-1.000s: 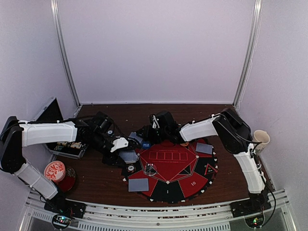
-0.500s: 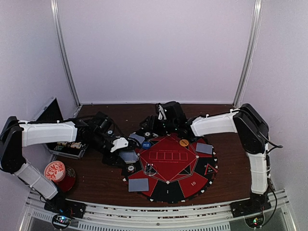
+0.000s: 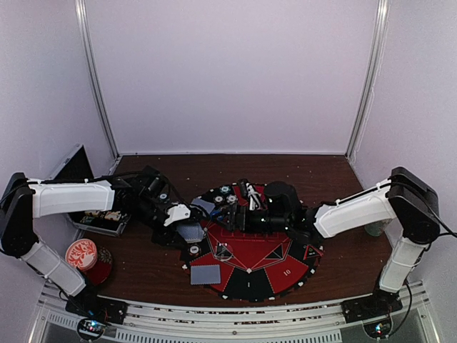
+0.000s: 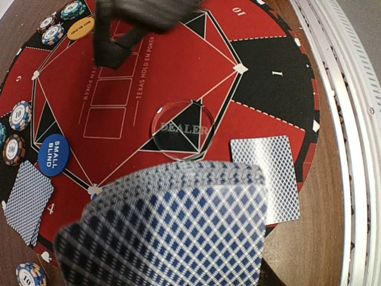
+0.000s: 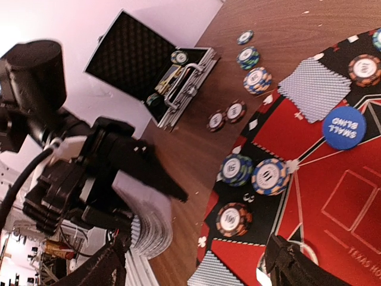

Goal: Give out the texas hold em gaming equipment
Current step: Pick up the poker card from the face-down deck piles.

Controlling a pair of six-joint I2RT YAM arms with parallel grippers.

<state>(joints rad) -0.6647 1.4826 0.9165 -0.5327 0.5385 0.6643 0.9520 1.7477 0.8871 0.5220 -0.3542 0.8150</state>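
**Left holds deck; right spread over mat**

Left gripper (image 3: 183,223) clamped on stack of grey-blue diamond-backed playing cards (image 4: 172,229), lower centre of left wrist view. Right gripper (image 5: 196,250) fingers wide apart, empty, over round red-and-black mat (image 3: 285,271). Blue "small blind" disc (image 4: 55,155) lies at mat's left.

Red-and-black mat (image 4: 196,83), lattice-backed cards (image 4: 172,232)
Mat red with black wedges, white lines; cards blue-white diamonds; blue button (image 4: 54,155) lettered white; orange button (image 4: 80,28); chips (image 4: 21,115) edge-striped teal and white.

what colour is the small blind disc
The small blind disc is blue with white lettering, clearest in the left wrist view.
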